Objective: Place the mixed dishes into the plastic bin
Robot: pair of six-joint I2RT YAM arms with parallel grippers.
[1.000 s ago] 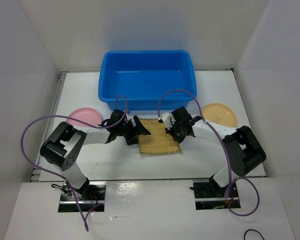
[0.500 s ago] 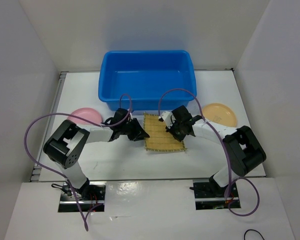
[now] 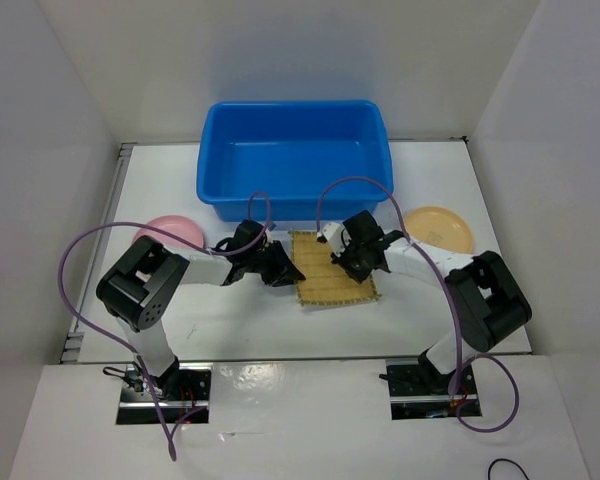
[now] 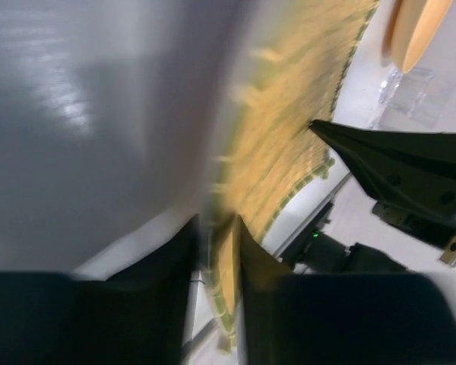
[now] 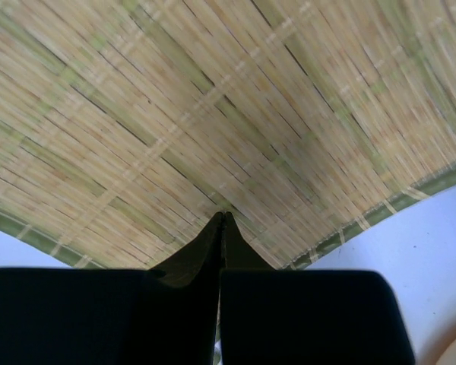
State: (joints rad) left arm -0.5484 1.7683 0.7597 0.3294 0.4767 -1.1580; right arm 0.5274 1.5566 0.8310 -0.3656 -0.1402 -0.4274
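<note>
Pink plate (image 3: pixel 168 232) is sitting at far left on table (image 3: pixel 230 315), apart from the rest. Left gripper (image 3: pixel 290 272) is straddling left edge of mat (image 3: pixel 338 275), fingers (image 4: pixel 163 281) standing slightly apart with that edge between them. Wrist view is blurring, so whether they are pinching cannot be told. Mat is lying on table just in front of blue bin (image 3: pixel 292 160), between both grippers. Right gripper (image 5: pixel 221 222) is pressing fully closed tips onto mat's top. Orange plate (image 3: pixel 440 228) is resting on table at right.
</note>
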